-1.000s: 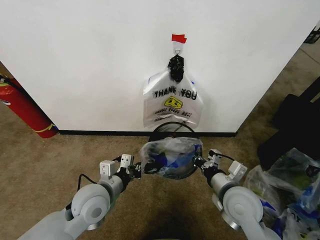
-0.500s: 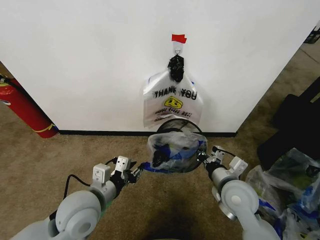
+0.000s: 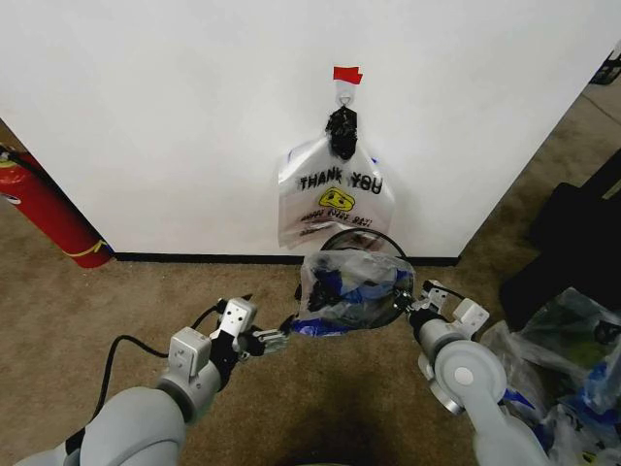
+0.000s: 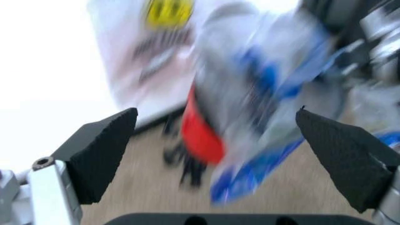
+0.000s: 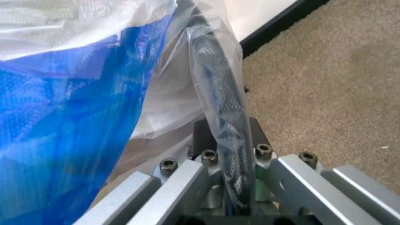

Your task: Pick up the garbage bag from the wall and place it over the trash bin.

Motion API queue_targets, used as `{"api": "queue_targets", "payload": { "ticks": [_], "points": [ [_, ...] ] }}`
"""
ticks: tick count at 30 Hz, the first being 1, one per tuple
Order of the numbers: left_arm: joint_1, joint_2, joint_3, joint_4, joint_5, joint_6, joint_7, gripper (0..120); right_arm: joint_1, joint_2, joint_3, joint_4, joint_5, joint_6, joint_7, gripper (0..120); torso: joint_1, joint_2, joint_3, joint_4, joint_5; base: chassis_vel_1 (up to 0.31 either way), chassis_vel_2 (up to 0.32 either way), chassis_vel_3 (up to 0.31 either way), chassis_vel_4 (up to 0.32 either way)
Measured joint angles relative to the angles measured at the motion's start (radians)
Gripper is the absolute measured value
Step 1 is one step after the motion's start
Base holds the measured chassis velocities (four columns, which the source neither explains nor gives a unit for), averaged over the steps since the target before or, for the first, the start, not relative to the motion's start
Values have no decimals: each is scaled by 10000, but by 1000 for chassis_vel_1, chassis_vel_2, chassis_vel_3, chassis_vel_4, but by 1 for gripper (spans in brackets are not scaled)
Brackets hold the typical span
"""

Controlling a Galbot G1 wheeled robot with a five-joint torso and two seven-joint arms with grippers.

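The garbage bag (image 3: 351, 287) drapes over the trash bin (image 3: 361, 245) by the wall, thin, limp and slippery, best held by a bunched edge at the rim. The right gripper (image 3: 415, 303) pinches film and rim wire between its fingers (image 5: 240, 180). The left gripper (image 3: 269, 340), fingers (image 4: 100, 143) spread and empty, sits just short of the bag's loose blue hem.

Garbage bag (image 3: 354, 289) sits draped over the trash bin (image 3: 361, 245) just before the wall (image 3: 194, 116) — second bag (image 3: 335, 194) hangs on the wall behind it. My left gripper (image 3: 274, 340) left of the bin, apart; right gripper (image 3: 406, 304) at its right rim.
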Motion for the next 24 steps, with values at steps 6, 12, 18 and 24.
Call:
{"api": "queue_targets", "payload": {
  "ticks": [6,12,18,24],
  "points": [
    [-1615,639,818,152,160,-937,1416,100,99,-84,-275,129,64,-101,268,0,0,0,0,-4,0,0,0,0,0],
    [-4370,460,3203,631,382,-784,2246,100,354,-129,-539,-27,117,-270,462,0,0,0,1,-3,-1,0,0,0,0],
    [-6876,-91,5846,1310,221,-111,2260,99,399,-98,-544,-87,-43,-273,478,0,0,0,1,-2,0,0,0,0,0],
    [-8059,-801,6767,2352,-252,748,1517,95,319,-42,-577,-87,-283,-264,356,0,1,-1,1,-2,0,0,0,0,0]
  ]
}}
